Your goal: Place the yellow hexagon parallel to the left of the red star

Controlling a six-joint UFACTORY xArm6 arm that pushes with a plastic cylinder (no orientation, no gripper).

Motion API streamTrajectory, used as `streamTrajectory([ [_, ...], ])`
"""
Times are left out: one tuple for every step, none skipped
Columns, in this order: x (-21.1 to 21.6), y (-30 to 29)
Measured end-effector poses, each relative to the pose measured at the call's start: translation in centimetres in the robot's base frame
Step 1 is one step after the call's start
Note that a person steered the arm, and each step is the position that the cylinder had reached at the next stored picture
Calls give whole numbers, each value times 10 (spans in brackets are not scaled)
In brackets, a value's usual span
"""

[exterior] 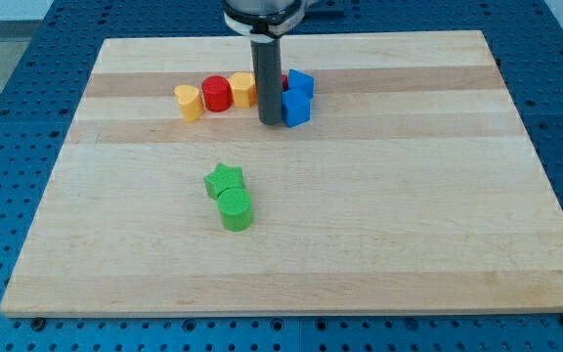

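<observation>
Where blocks crowd, my tip against blue cube.

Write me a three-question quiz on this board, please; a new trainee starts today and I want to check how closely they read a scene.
1. True or false: the green star touches the green cylinder.
2. Which block lies nearest my tip? A) the yellow block at the row's left end B) the front blue block C) the green cylinder
3. Fill in: the red cylinder sits between two ____ blocks.

Key: 1 true; 2 B; 3 yellow
</observation>
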State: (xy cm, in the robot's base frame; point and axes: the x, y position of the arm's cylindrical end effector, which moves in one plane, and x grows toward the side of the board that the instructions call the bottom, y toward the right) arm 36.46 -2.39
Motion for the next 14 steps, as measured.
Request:
streamTrajectory([
  [-8,10],
  [-8,10],
  [-7,9],
  [-21,-11],
  [-23,-15],
  [-37,-16],
  [-50,-19],
  [-53,-18],
  [-59,-18],
  [-61,-14],
  [-61,-14],
  [-68,-37],
  [-57,-46],
  [-65,-65],
])
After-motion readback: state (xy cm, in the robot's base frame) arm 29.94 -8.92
